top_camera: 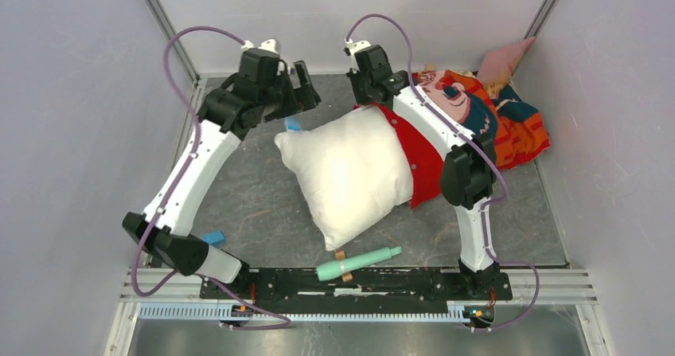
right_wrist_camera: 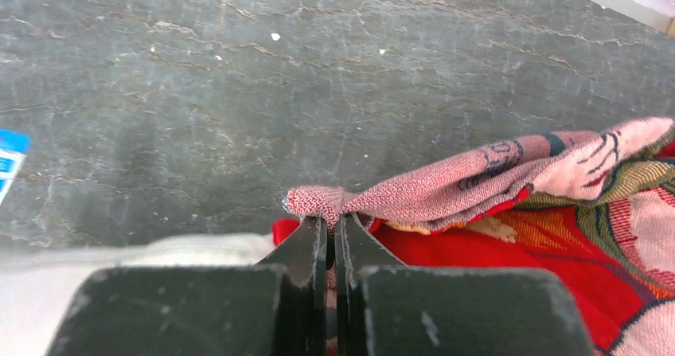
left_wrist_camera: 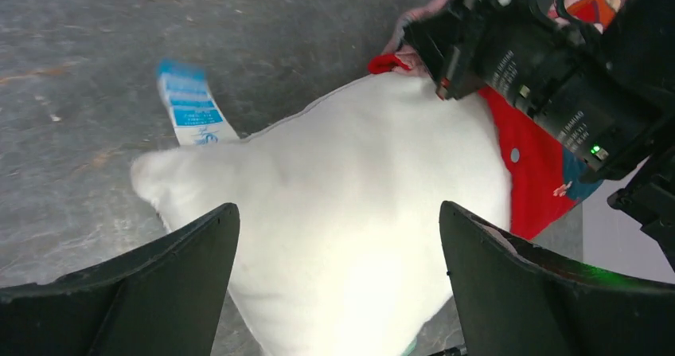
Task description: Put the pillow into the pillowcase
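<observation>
the left tool stands wide apart and holds nothing. its two dark fingers hang well above the far left part of the pillow, near the corner where a blue label sticks out onto the desk. the right tool is clenched on a pinch of pinkish woven hem, the upper lip of the pillowcase, and holds it up off the desk just beyond the pillow's far right corner.

the pillow lies across the middle of the desk, nearly all of it bare and white. only its right edge meets the red cloth, and the right arm hides how far it goes under. the rest of the pillowcase is bunched toward the far right corner of the desk, its cartoon face upward. a teal cylinder lies near the front rail, just off the pillow's near corner.

by my reading the step in hand is the stuffing itself: one side keeps the mouth lifted while the other feeds the cushion in, and the task is at an early stage. the next move likely calls for the left tool to take a fresh hold on the pillow's left side and push or drag it rightward into the opening. the right tool would need to keep the lip raised and taut, since a slack lip could fold under the pillow.
</observation>
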You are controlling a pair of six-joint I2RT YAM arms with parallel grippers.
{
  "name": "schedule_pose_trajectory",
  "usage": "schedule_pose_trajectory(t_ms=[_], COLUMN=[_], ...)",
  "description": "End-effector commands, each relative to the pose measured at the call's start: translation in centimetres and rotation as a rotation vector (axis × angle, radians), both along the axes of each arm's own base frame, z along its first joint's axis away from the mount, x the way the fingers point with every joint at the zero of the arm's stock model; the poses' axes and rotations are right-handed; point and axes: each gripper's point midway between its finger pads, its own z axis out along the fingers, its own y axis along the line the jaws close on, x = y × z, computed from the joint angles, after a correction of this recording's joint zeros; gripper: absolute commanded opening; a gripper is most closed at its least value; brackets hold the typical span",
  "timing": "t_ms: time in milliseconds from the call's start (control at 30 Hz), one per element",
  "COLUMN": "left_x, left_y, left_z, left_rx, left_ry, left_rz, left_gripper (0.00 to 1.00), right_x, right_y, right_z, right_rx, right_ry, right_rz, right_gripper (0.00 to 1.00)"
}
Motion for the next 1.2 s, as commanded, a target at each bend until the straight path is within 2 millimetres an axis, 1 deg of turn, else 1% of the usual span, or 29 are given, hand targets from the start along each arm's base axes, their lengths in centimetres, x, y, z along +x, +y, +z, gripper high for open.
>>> schedule_pose_trajectory(t_ms=[0,33,100,167,267,333,367,433,500,533,567,600,633,667,700,733,767,800,833,867,900,933,1067,1167], left_x=[-1.4,-1.7,-2.5,-3.3,-4.8,-5.1,-4.9,-4.3,-3.5,-3.1,-2.6,-2.1,-1.7,-1.3,-1.0,-0.7,-0.4,-0.2,0.0,0.1,0.2,0.3,0.6,0.7], left_y=[2.8,2.7,2.2,1.8,0.3,-0.5,-1.0,-2.4,-3.3,-3.2,-2.9,-2.6,-2.2,-1.8,-1.5,-1.3,-1.2,-1.2,-1.2,-1.1,-1.1,-1.1,-0.9,-0.8], left_z=[2.1,1.2,-1.8,-4.7,-8.6,-10.7,-11.6,-12.6,-13.8,-14.5,-15.4,-16.3,-17.0,-17.7,-18.3,-18.8,-19.1,-19.2,-19.3,-19.4,-19.4,-19.3,-19.2,-19.1], left_rx=[-0.018,-0.021,-0.034,-0.058,-0.131,-0.145,-0.158,-0.222,-0.256,-0.247,-0.229,-0.213,-0.197,-0.180,-0.173,-0.169,-0.169,-0.169,-0.165,-0.163,-0.162,-0.161,-0.164,-0.162], left_ry=[-0.084,-0.067,-0.010,0.047,0.114,0.151,0.159,0.152,0.165,0.174,0.183,0.189,0.196,0.207,0.216,0.221,0.225,0.223,0.223,0.224,0.222,0.221,0.216,0.216], left_rz=[0.004,-0.009,-0.028,-0.038,-0.072,-0.080,-0.083,-0.106,-0.094,-0.076,-0.045,-0.013,0.016,0.045,0.063,0.078,0.086,0.090,0.095,0.097,0.099,0.099,0.105,0.102], left_gripper=[1.00,1.00,1.00,1.00,1.00,1.00,1.00,1.00,1.00,1.00,0.99,0.94,0.87,0.80,0.73,0.66,0.58,0.52,0.46,0.40,0.36,0.33,0.22,0.18], right_x=[0.6,0.6,0.6,0.7,0.3,-0.2,-0.6,-1.5,-2.3,-2.7,-3.2,-3.7,-4.3,-5.0,-5.8,-6.7,-7.4,-8.2,-8.8,-9.2,-9.4,-9.4,-9.3,-8.9], right_y=[1.5,1.4,1.2,1.0,0.7,0.4,0.4,0.0,-0.6,-1.0,-1.4,-1.8,-2.4,-2.9,-3.5,-4.2,-4.7,-5.1,-5.3,-5.5,-5.7,-5.8,-5.2,-6.0], right_z=[9.0,9.5,10.5,10.9,11.1,11.4,11.7,12.5,13.1,13.5,13.8,13.9,14.3,13.9,14.0,13.8,13.1,12.9,12.0,11.5,10.5,9.7,6.3,4.3], right_rx=[0.148,0.150,0.155,0.149,0.132,0.117,0.109,0.096,0.081,0.074,0.063,0.050,0.040,0.020,0.007,-0.014,-0.038,-0.046,-0.060,-0.067,-0.085,-0.103,-0.158,-0.235], right_ry=[-0.208,-0.218,-0.238,-0.246,-0.246,-0.248,-0.252,-0.268,-0.273,-0.274,-0.270,-0.265,-0.269,-0.262,-0.268,-0.269,-0.261,-0.260,-0.250,-0.247,-0.234,-0.225,-0.157,-0.143], right_rz=[0.018,0.016,0.009,0.002,-0.001,-0.004,-0.001,-0.006,-0.014,-0.018,-0.025,-0.031,-0.039,-0.051,-0.062,-0.078,-0.088,-0.089,-0.086,-0.081,-0.076,-0.073,-0.027,-0.042], right_gripper=[0.00,0.00,0.00,0.00,0.00,0.01,0.04,0.14,0.26,0.35,0.47,0.56,0.65,0.72,0.76,0.79,0.81,0.82,0.82,0.83,0.83,0.83,0.83,0.85])
